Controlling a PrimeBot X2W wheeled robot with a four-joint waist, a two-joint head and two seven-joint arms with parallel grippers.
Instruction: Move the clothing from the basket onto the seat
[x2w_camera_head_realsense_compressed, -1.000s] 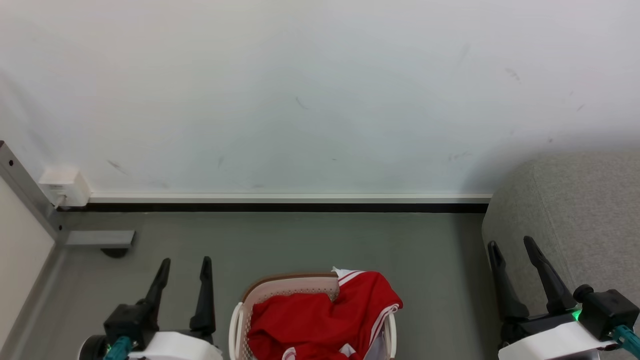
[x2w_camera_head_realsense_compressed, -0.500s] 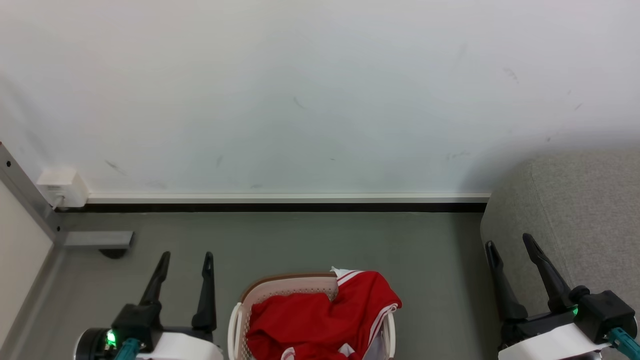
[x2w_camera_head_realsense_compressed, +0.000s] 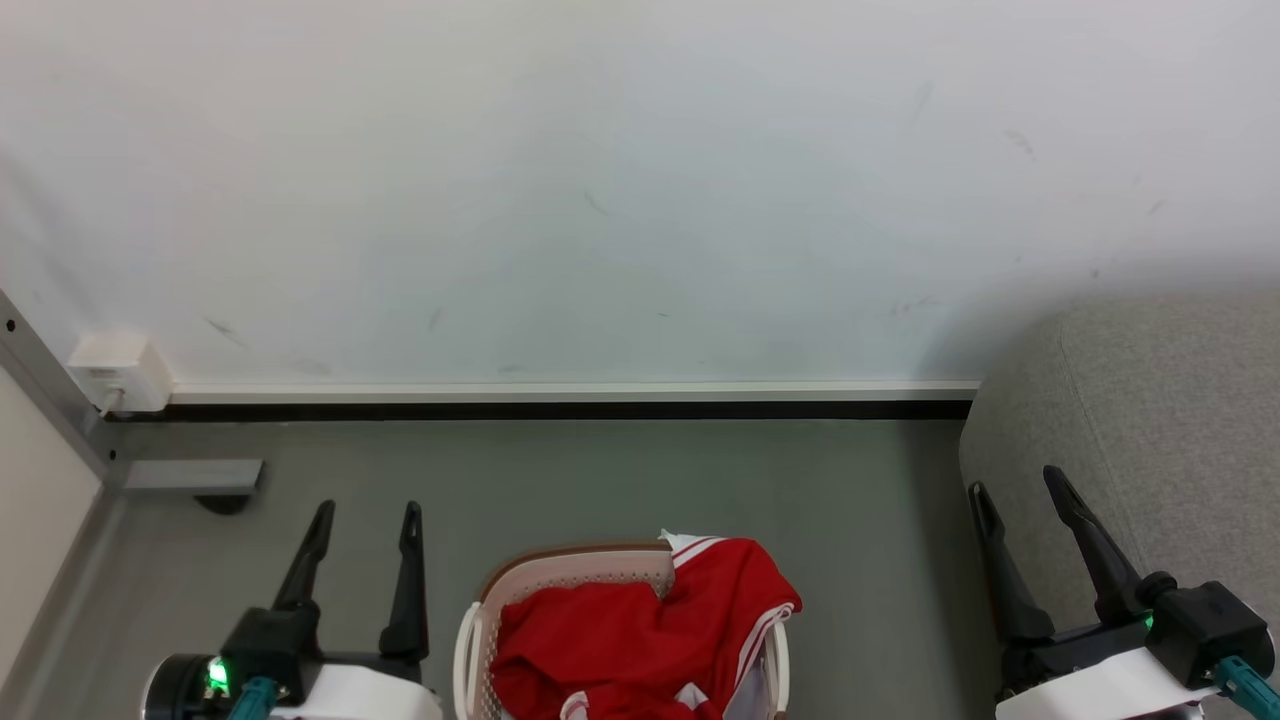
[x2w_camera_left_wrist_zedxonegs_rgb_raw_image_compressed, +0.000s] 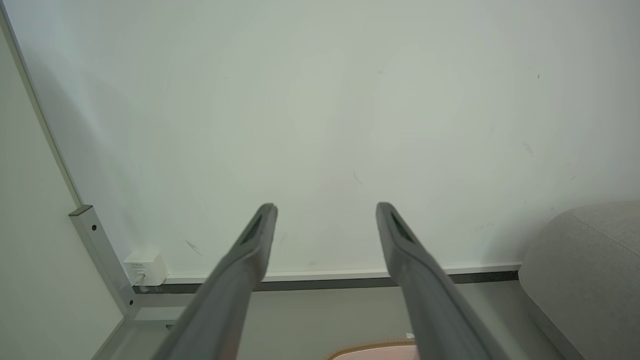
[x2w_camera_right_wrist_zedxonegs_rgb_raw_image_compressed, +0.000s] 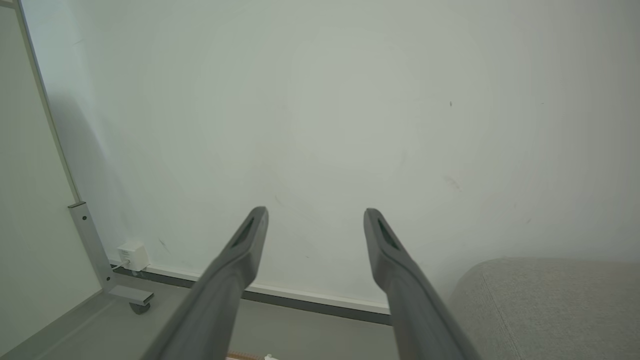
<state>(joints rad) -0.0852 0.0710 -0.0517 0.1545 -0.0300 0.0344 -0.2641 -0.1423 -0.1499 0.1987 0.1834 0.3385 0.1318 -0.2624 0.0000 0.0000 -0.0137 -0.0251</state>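
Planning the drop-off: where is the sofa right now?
In the head view the sofa sits at the right edge by the wall, just beyond the right gripper.

Left claw (x2w_camera_head_realsense_compressed: 368, 507) and right claw (x2w_camera_head_realsense_compressed: 1013, 479), both wide open and empty.

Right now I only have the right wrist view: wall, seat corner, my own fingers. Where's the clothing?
Observer: In the head view the red clothing is heaped in the basket, on the floor left of the seat.
Operator: Anything hanging out?
Observer: Yes, a white-striped part drapes over the basket's right rim, on the seat side.
Operator: Left gripper?
Observer: The left gripper is open and holds nothing. It is beside the basket on its left, not touching it.
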